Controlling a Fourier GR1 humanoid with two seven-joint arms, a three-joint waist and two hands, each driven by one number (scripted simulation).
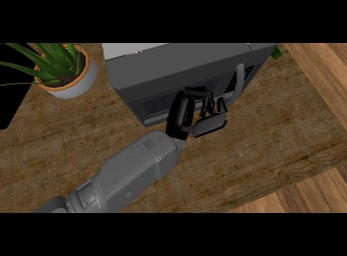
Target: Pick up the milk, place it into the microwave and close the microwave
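Only one arm shows in the head view. It comes in from the lower left, and I take it for my left arm. My left hand [199, 119] is raised in front of the dark front face of the grey microwave [176, 62], at its lower left part. The fingers [211, 105] point up toward the front and look curled, and nothing shows between them. A thin grey bar [239, 80] stands upright along the microwave's front, just right of the hand. The milk is not visible anywhere. The hand hides part of the microwave's front. My right hand is out of view.
A potted green plant [64, 70] stands left of the microwave. A black flat surface [2, 95] lies at the far left edge. The wooden counter [279, 135] ends at the right and lower right, with floor boards [331, 75] beyond it.
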